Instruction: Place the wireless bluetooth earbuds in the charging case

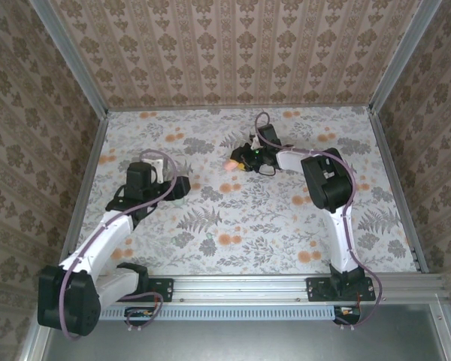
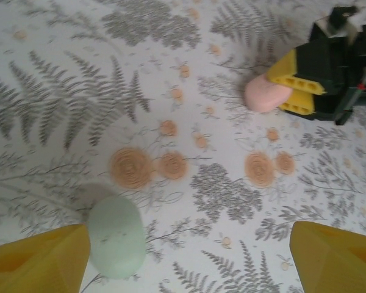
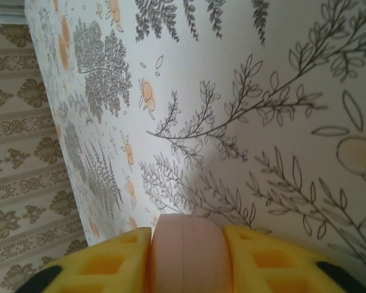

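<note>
Between the yellow fingers (image 3: 110, 265) of the right pincer (image 3: 186, 235), a pink charging case (image 2: 263, 94) clamped on both sides over the flowered table (image 1: 233, 218), left pincer (image 2: 186, 250) gaping wide, a pale green case (image 2: 116, 237) lying just beside one of its fingers
</note>
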Motion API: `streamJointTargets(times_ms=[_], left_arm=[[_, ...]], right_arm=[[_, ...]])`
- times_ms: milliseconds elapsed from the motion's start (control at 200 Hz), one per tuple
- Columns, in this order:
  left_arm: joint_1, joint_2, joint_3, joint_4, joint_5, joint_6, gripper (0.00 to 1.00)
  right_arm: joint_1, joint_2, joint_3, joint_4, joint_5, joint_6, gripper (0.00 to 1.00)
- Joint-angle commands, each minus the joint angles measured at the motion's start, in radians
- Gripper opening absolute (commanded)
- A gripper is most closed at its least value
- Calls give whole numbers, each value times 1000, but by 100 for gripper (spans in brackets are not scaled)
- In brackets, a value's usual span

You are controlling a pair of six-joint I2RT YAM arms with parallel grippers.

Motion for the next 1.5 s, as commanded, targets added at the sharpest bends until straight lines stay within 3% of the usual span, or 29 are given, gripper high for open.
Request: streamJointTargets(times_ms=[0, 105, 200, 425, 775, 1125, 1495], left_arm=[[46, 15, -8, -58, -5, -45, 86], [78, 24, -6, -94, -14, -51, 85], [90, 33, 1, -135, -48, -66, 82], [102, 109, 51, -254, -60, -86, 77], [-32, 309, 144, -306, -69, -44, 77], [-43, 514, 199, -254, -136, 10, 76], [-46, 577, 263, -237, -102, 83, 48]], right_arm=[[-4, 14, 41, -79, 16, -71, 41], [-4, -21, 52, -189, 72, -130, 51], [-4, -81, 50, -330, 216, -196, 59], [-6, -217, 32, -489, 368, -292, 64], [-4, -550, -276, -416, 375, -297, 66], [-4, -922, -563, -424, 418, -286, 68], [-4, -1031, -599, -426, 431, -261, 68]])
